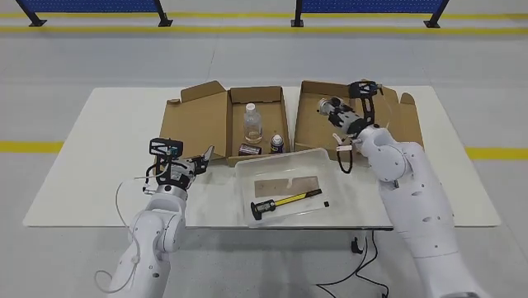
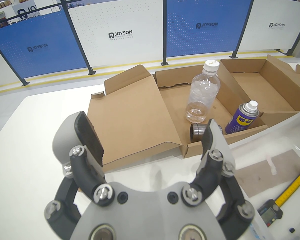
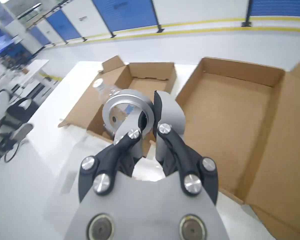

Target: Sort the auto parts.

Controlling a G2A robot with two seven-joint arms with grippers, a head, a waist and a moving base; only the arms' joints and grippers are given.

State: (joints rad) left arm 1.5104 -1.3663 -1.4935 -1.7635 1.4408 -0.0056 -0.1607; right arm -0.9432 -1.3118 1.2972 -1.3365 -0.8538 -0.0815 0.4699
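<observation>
- Blue and white mesh partitions and a yellow floor line run behind the white bench (image 1: 82, 158) that carries everything.
- At the front left, the left fingers (image 2: 90, 136) are spread wide with nothing between them. They sit high over the bench, just beside the folded-out flap of the left brown cardboard box (image 1: 260, 100).
- That box holds an upright clear plastic bottle with a white cap (image 1: 252, 122), a short steel sleeve lying on its side (image 1: 249, 149), and a blue spray can (image 1: 277, 143) in the near right corner.
- In front of it, a shallow clear plastic tray (image 1: 244, 184) holds a yellow and black digital caliper (image 1: 285, 202). The caliper's long axis runs roughly left to right across the bench, and it lies to the right of the left fingers, the nearer pair.
- Further right stands the right brown cardboard box (image 3: 227, 116) with its lid folded outward.
- The right fingers (image 3: 165, 111) are clamped on the rim of a round silver metal flange (image 3: 122, 108), held on edge above the left part of that box.
- The step in hand looks like setting the flange down. The box floor lies straight below the fingers, so the move calls for lowering and then letting go. Released on edge, a round part may roll.
</observation>
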